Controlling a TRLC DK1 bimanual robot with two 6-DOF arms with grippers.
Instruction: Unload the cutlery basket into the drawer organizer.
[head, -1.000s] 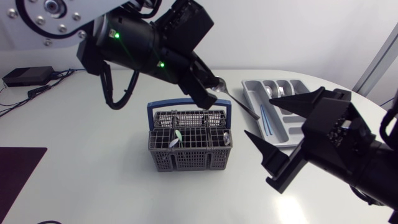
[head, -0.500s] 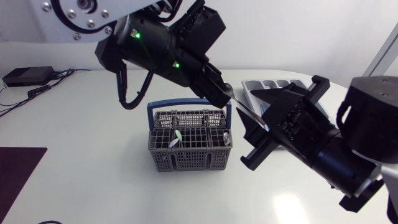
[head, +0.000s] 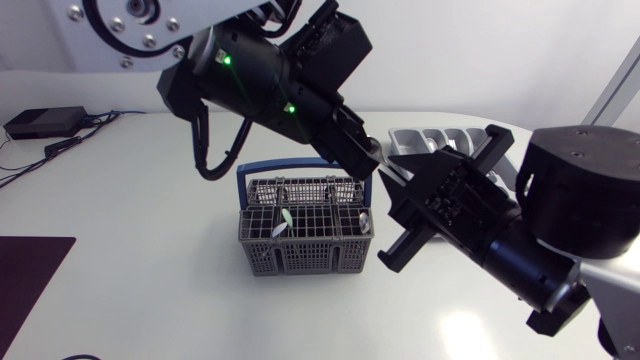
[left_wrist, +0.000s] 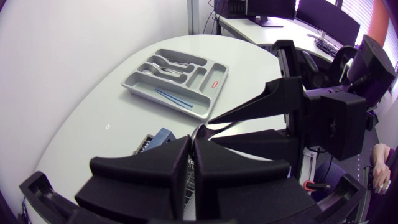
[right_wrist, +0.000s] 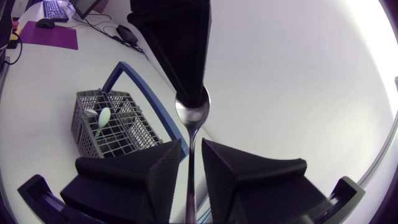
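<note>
My left gripper (head: 368, 152) hangs above the grey wire cutlery basket (head: 305, 232) and is shut on the bowl of a metal spoon (right_wrist: 191, 109). The spoon's thin handle runs between the fingers of my right gripper (right_wrist: 190, 168). They stand close on either side of it, with a slim gap showing on each side. In the head view my right gripper (head: 400, 190) sits right of the basket and hides most of the spoon. The grey drawer organizer (left_wrist: 177, 74) lies behind it, holding cutlery and a blue utensil. The basket (right_wrist: 112, 124) still contains a pale green-tipped utensil (head: 283, 220).
A black box with cables (head: 45, 122) sits at the far left of the table. A dark mat (head: 30, 270) lies at the left front edge. Open white tabletop stretches in front of the basket.
My right arm swung in from the right to the spoon, and its fingers narrowed around the handle. My left arm shifted slightly right with the spoon.
</note>
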